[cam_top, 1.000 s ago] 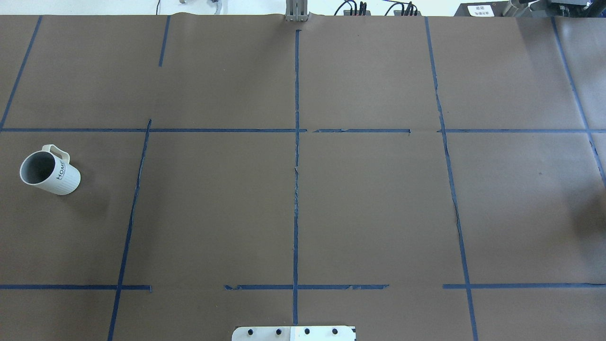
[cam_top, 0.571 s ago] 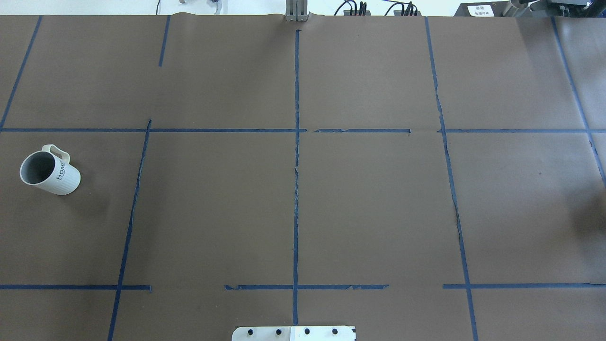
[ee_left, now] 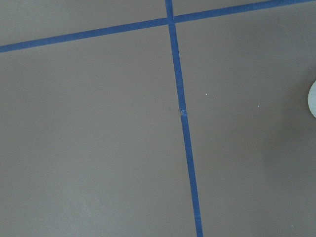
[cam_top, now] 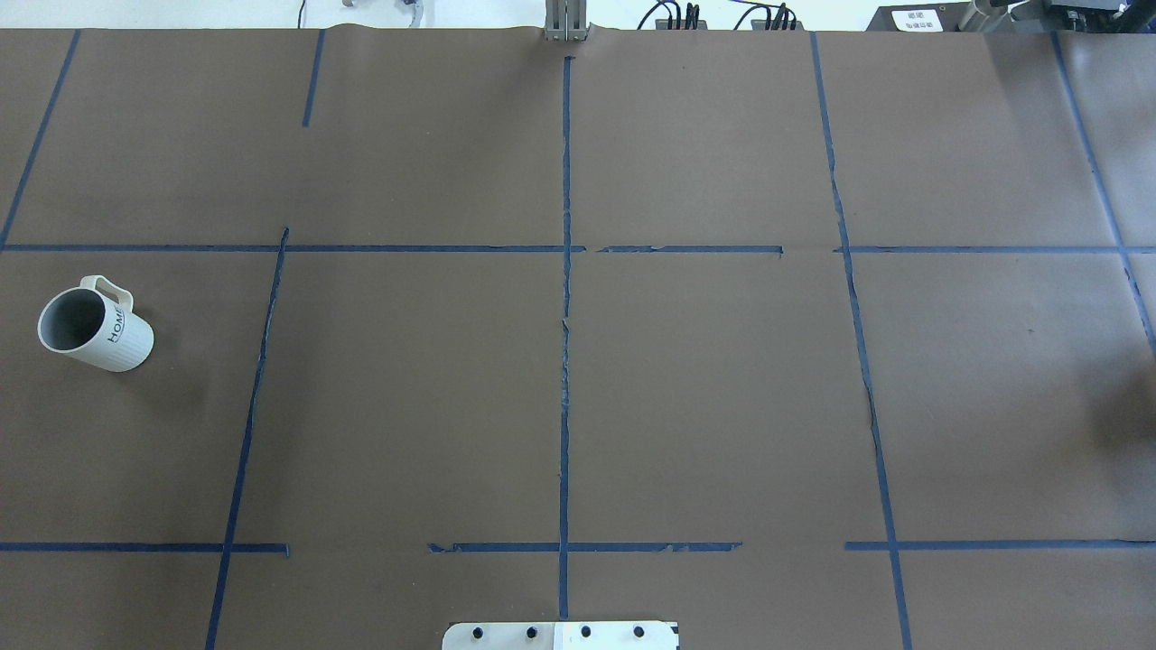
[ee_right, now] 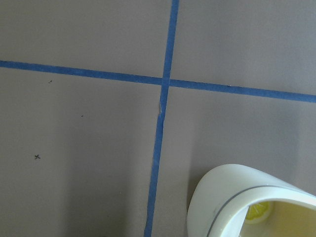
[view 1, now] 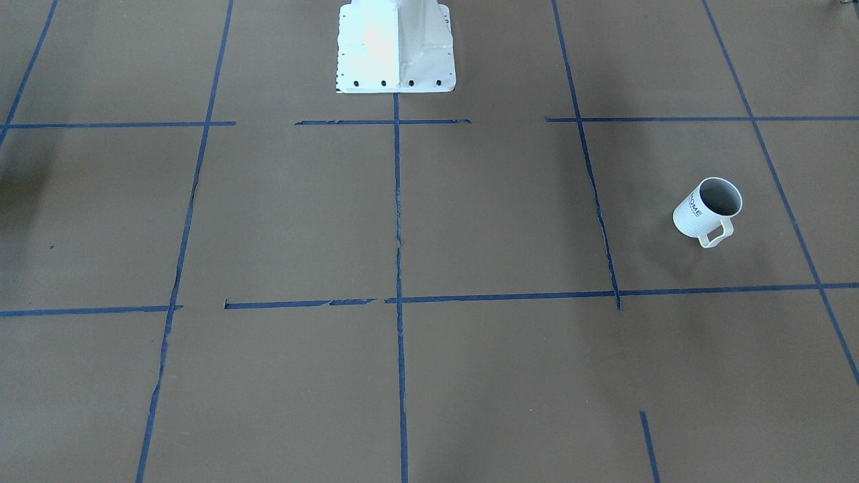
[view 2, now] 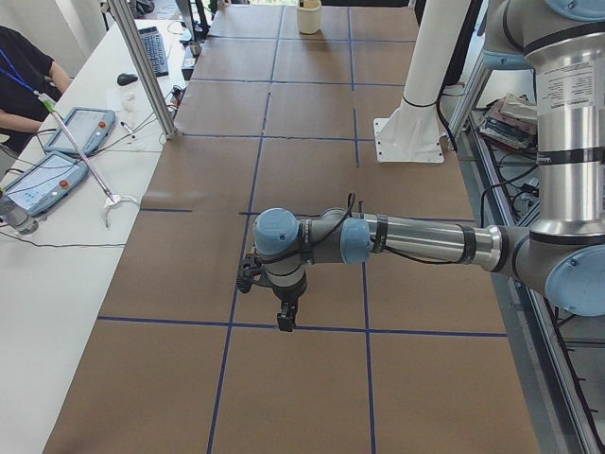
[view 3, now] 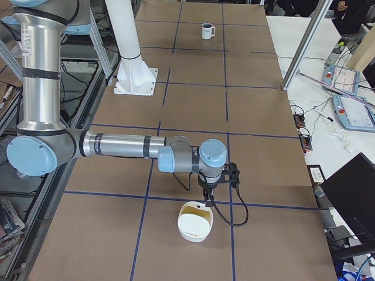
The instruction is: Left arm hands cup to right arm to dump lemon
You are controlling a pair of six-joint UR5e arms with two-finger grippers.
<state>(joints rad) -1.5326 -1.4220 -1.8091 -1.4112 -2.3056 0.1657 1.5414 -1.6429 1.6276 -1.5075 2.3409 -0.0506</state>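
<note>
Though we cannot tell if the left gripper [view 2: 286,322] is spread, the upright cup [cam_top: 95,325] stands on its half of the table [cam_top: 722,406].

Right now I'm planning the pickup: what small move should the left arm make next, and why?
Probably shift the left pincer sideways until it hangs over the cup. The cup stands alone and untouched, while the left wrist view shows almost only bare table.
</note>
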